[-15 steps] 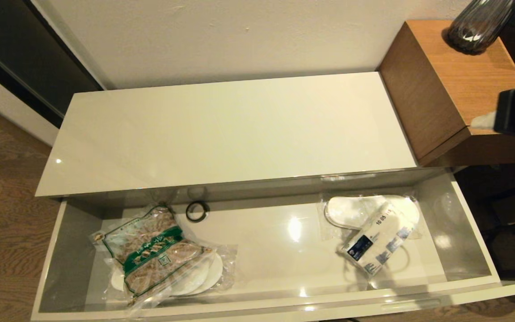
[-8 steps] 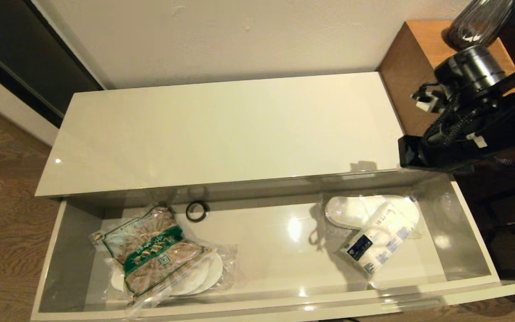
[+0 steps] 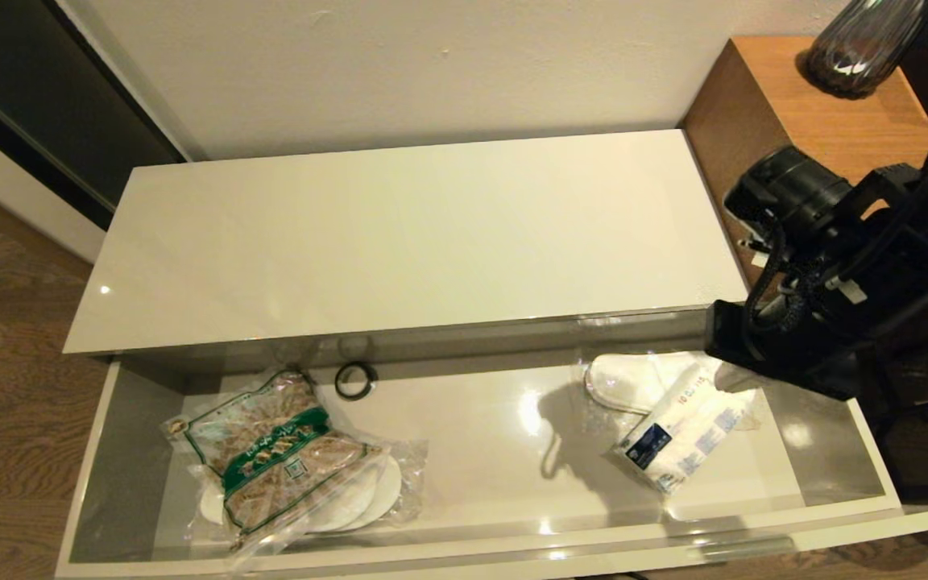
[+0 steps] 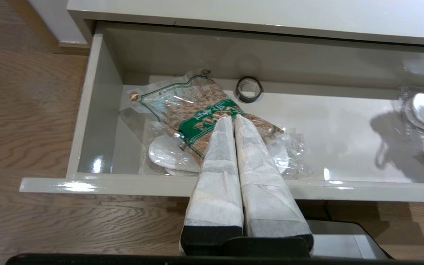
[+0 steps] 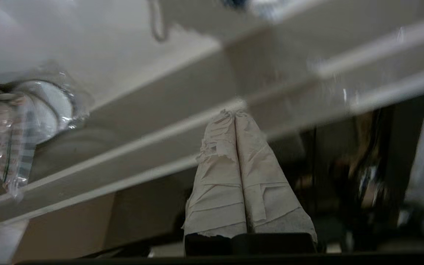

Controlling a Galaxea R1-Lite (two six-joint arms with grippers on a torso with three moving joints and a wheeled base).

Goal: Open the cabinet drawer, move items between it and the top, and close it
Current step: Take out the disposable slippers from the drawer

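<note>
Head view: right jaws (image 5: 235, 112), pressed together, are hanging just above the slippers (image 3: 641, 377) in the drawer (image 3: 867, 451); they'd need spreading before pinching the wrap.

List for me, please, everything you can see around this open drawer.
cabinet drawer: one, cream-white, grey walls, open.
top: one, cream-white, above drawer.
food bag: one, clear, green label, drawer's left end.
wrapped slippers: two packs, white; right one under tissue pack, left one under food bag.
tissue pack: one, white, drawer's right end.
ring: one, black, near drawer's back wall.
wooden block: one, brown, right of cabinet.
left hand: shut, before drawer.
right hand: shut, over drawer's right end.
</note>
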